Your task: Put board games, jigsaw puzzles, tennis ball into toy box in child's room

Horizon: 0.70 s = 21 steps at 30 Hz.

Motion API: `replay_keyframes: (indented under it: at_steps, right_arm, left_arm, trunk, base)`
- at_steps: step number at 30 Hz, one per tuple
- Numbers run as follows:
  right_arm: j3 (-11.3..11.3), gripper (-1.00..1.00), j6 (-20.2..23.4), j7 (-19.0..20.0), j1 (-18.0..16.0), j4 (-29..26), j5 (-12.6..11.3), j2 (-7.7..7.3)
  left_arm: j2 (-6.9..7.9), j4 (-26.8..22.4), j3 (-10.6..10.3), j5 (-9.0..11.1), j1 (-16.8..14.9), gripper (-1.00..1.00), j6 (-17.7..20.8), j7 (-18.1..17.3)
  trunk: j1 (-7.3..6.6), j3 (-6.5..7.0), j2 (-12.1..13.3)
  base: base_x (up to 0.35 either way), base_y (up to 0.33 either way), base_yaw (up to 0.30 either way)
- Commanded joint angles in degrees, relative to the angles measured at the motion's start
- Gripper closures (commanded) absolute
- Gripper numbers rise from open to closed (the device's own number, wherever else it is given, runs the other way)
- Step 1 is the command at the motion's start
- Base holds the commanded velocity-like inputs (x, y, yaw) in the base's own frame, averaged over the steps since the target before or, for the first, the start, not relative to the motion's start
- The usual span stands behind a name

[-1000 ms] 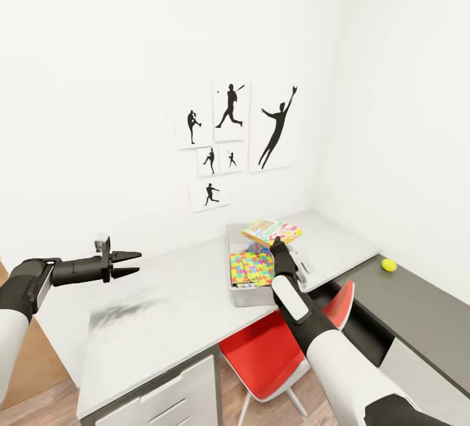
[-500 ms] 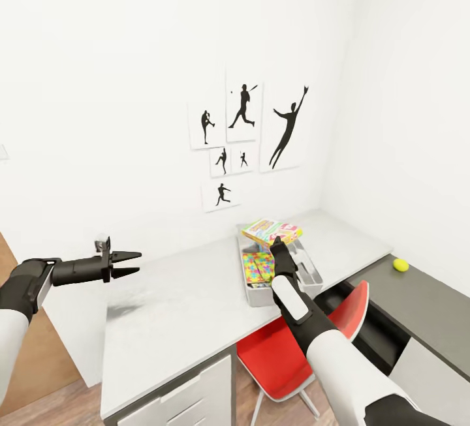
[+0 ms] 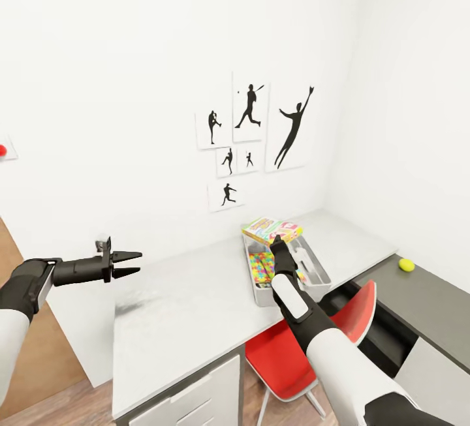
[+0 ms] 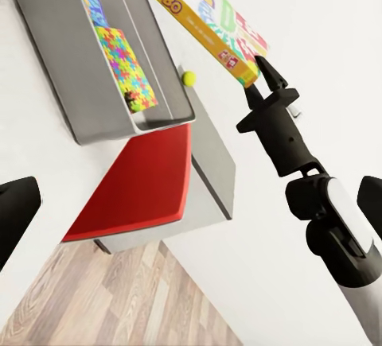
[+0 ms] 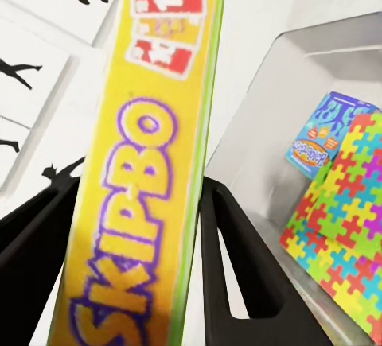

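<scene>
Fingers: our right gripper [image 5: 135, 227] clamps the yellow Skip-Bo board game [image 5: 151, 163]; our left gripper [image 3: 124, 263] spreads empty.
Game: held above the toy box [image 3: 320, 269]; long axis along the fingers.
Hidden: a jigsaw puzzle [image 5: 342, 235] partly cut off.
Around: tennis ball [image 3: 407, 264] on the dark cabinet [image 3: 418, 308]; red chair [image 3: 287, 348] below the table [image 3: 189, 315].

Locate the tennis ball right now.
The tennis ball sits at the head view's right on the dark cabinet top, beyond the red chair, apart from the toy box.
</scene>
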Motion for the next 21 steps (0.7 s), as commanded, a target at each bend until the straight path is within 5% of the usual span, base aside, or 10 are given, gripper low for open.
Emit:
replay_keyframes:
  at_steps: [1,13,21]
  right_arm:
    - [0.2,1.0,-0.3,-0.3,-0.1,0.0,-0.3,0.0]
    - [0.2,1.0,-2.0,-0.7,-2.1,0.0,-1.9,0.0]
    - [0.2,1.0,-3.5,-4.3,-3.0,0.1,-1.8,0.0]
  left_arm:
    - [-0.02,0.0,0.2,-0.6,0.0,-1.0,0.6,-0.5]
    - [0.08,0.0,0.2,-0.6,0.0,-1.0,0.6,-0.5]
    - [0.04,0.0,0.2,-0.6,0.0,-1.0,0.6,-0.5]
  trunk:
    - [0.03,-0.07,-0.1]
    - [0.03,-0.07,-0.1]
    - [0.03,-0.07,-0.1]
  base:
    - [0.0,0.044,0.0]
    - [0.0,0.006,0.0]
    - [0.0,0.0,0.0]
